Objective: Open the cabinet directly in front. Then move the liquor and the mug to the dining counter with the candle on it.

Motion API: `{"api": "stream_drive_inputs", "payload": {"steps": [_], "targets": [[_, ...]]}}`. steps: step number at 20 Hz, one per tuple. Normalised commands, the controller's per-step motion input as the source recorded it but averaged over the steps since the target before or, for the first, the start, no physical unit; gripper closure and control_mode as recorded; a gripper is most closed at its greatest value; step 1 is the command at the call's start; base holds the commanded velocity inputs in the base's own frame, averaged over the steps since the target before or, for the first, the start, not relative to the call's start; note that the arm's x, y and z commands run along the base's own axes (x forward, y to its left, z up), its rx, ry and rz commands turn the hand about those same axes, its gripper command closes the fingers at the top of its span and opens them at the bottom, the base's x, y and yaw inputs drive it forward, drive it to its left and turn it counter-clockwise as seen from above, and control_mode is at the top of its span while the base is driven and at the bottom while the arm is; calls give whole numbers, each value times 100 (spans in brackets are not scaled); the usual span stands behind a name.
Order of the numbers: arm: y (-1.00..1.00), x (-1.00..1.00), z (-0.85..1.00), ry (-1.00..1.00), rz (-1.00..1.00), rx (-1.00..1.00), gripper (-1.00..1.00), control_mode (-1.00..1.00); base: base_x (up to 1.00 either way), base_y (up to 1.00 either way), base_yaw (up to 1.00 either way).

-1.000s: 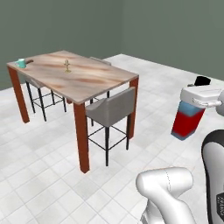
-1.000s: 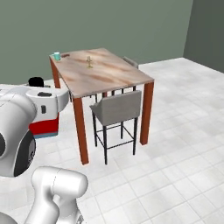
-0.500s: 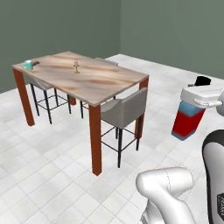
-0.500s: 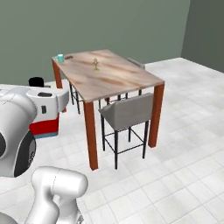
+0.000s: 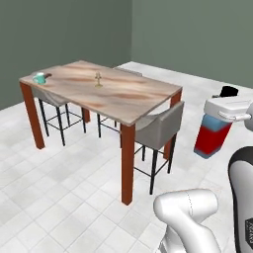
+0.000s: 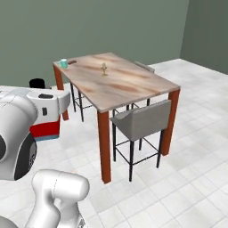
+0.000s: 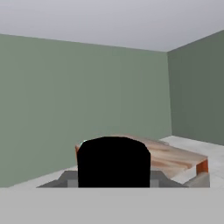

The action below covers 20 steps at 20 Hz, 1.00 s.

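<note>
One squarish blue-and-red bottle with a black cap (image 5: pixel 213 136) sits clamped in my hand (image 5: pixel 225 111), upright so nothing spills. At ten o'clock waits the marble-topped wooden dining table (image 5: pixel 123 96), teal mug (image 5: pixel 40 78) at its far corner, olive-gold candlestick (image 5: pixel 98 79) mid-top.

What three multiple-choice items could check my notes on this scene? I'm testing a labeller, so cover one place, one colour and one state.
1. Where is the mug?
A. near a far corner of the dining counter
B. on a chair
C. on the floor

2. What colour is the lower part of the liquor?
A. green
B. red
C. white

3. What state is the liquor in?
A. lying on the counter
B. standing on the floor
C. carried in the gripper, off the floor

Answers: 1 A, it sits on the top near the far corner, away from the candle. 2 B, red below blue. 3 C, it hangs upright at the hand, clear of the tiles.
</note>
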Motion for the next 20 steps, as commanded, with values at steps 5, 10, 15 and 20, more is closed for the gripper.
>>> {"api": "stream_drive_inputs", "payload": {"steps": [5,10,15,20], "targets": [[0,0,0,0,0,0,100,100,21,76,-19],[0,0,0,0,0,0,100,100,21,71,-18],[0,0,0,0,0,0,100,100,22,69,-18],[0,0,0,0,0,0,100,100,21,70,-18]]}}
